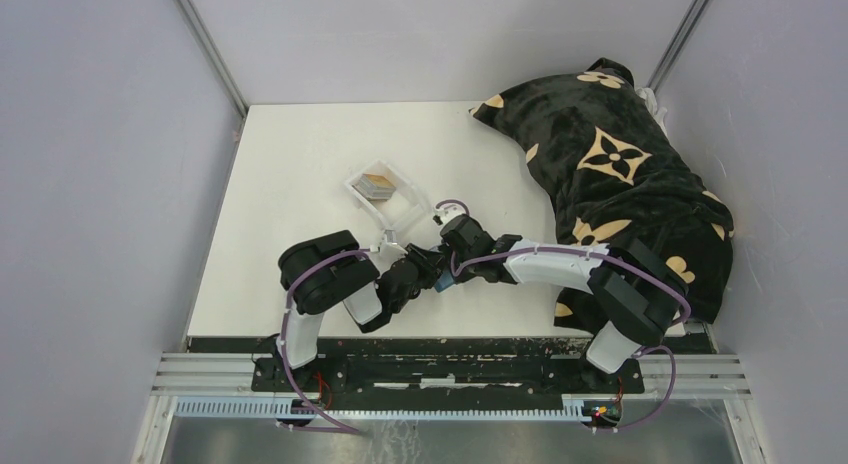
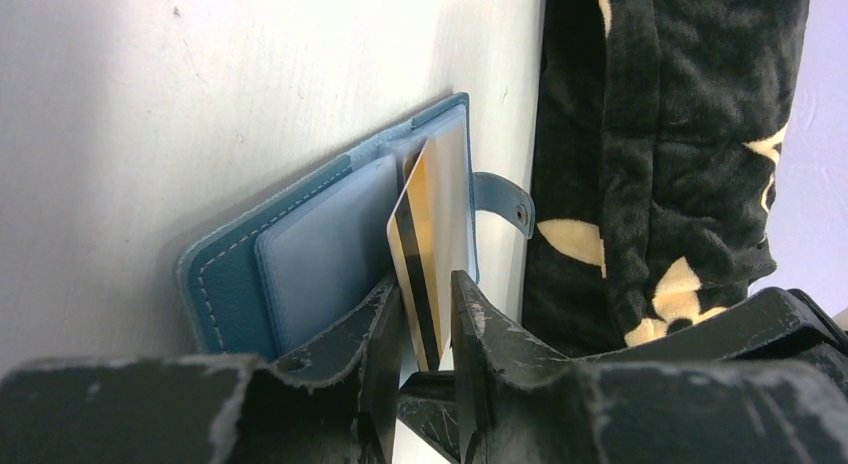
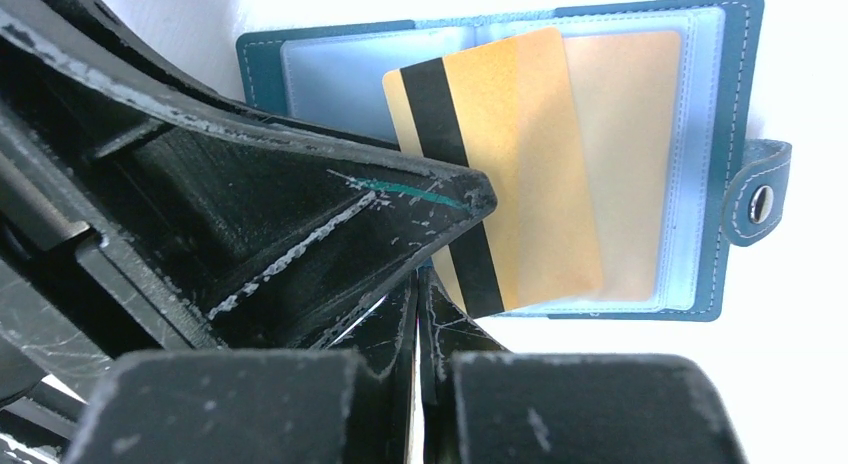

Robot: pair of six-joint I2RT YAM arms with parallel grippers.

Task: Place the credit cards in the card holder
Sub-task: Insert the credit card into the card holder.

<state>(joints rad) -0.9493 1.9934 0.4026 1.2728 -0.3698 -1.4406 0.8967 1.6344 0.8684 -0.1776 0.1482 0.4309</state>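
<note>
The teal card holder (image 3: 260,59) lies open on the table, its clear sleeves up and its snap tab (image 3: 760,199) at the right. A gold credit card (image 3: 520,164) with a black stripe sits tilted, one end inside a sleeve; a tan card (image 3: 640,154) lies fully in the sleeve beside it. My left gripper (image 2: 428,284) is open, its jaws a little apart, and the gold card (image 2: 432,214) stands loosely between them. My right gripper (image 3: 420,279) is shut and empty, by the holder's near edge. More credit cards (image 1: 377,184) lie stacked in a clear tray.
The clear plastic tray (image 1: 412,210) stands just beyond both grippers, mid-table. A black plush blanket with tan flower prints (image 1: 620,174) covers the table's right side, close to the holder's tab. White enclosure walls stand left, right and behind.
</note>
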